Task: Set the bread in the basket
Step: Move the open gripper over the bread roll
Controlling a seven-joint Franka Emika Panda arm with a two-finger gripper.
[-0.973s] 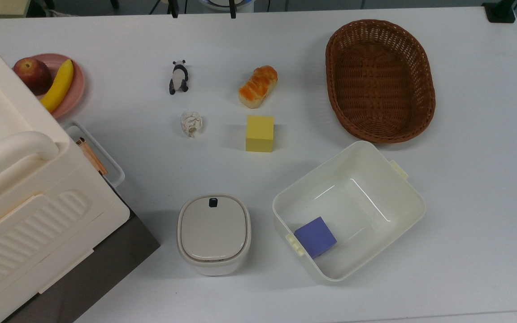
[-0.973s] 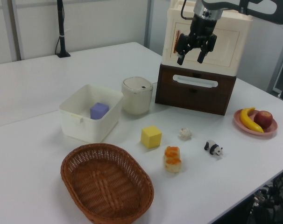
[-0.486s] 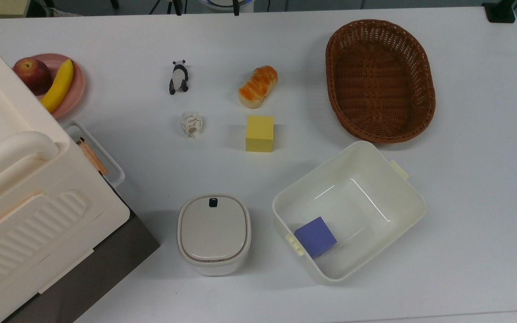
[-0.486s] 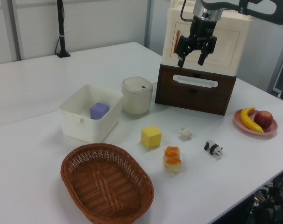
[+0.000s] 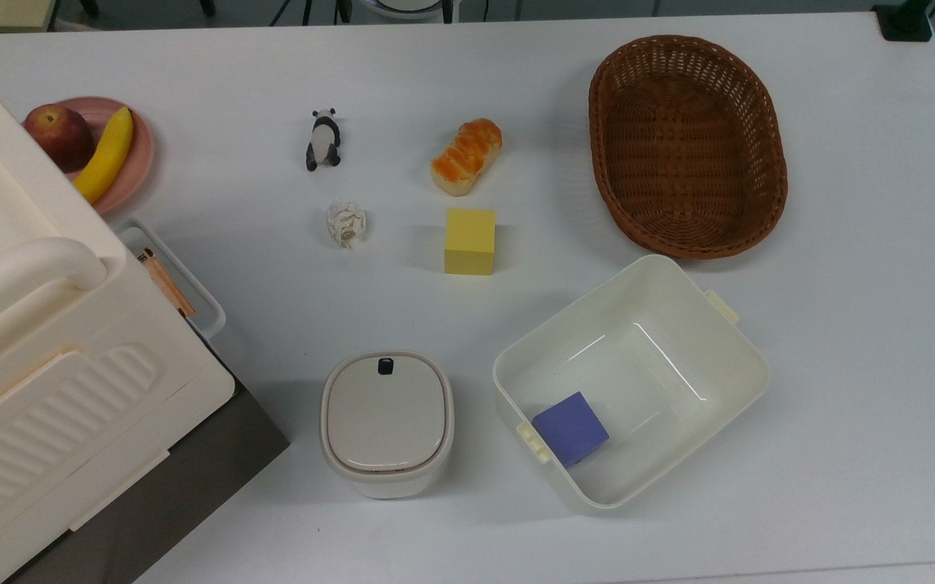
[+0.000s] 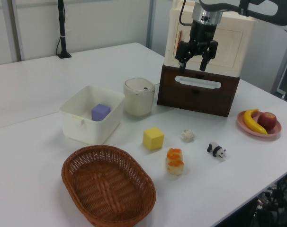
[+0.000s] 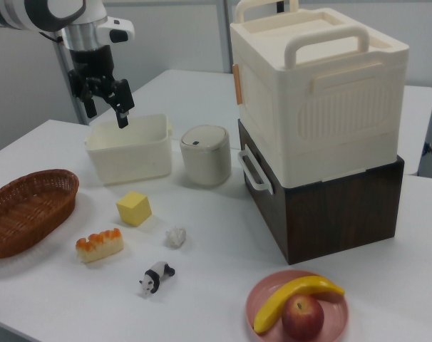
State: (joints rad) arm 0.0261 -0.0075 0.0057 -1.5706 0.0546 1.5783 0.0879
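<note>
Bread (image 5: 466, 157): we find it lying flat on the table (image 5: 856, 341), untouched, its long axis slanted in the top view; ridged orange side up.
Neighbours: cube (image 5: 469, 241) just near-side of the bread in the top view, apart from it; panda (image 5: 323, 139) and a crumpled white scrap (image 5: 346, 223) off to the top view's left, well apart.
Basket (image 5: 686, 144): to the top view's right of the bread, nothing in it, open side up, a clear strip of table between the two.
Tub (image 5: 631, 381): beside the basket's near end in the top view, holding a purple block (image 5: 571, 427); we judge it a thing to steer clear of, not a target.
Gripper (image 6: 193, 62): high above the table, well away from the bread, fingers spread apart with nothing between them; in the left view it hangs in front of the stacked boxes (image 6: 204, 61).
Step in hand: we judge this the approach; no grasp begun.
Next move: we reckon the gripper must travel over to the bread, turn so the fingers span the loaf's short width, and descend without brushing the cube.
After that: lift and carry toward the basket, then release over its middle.
</note>
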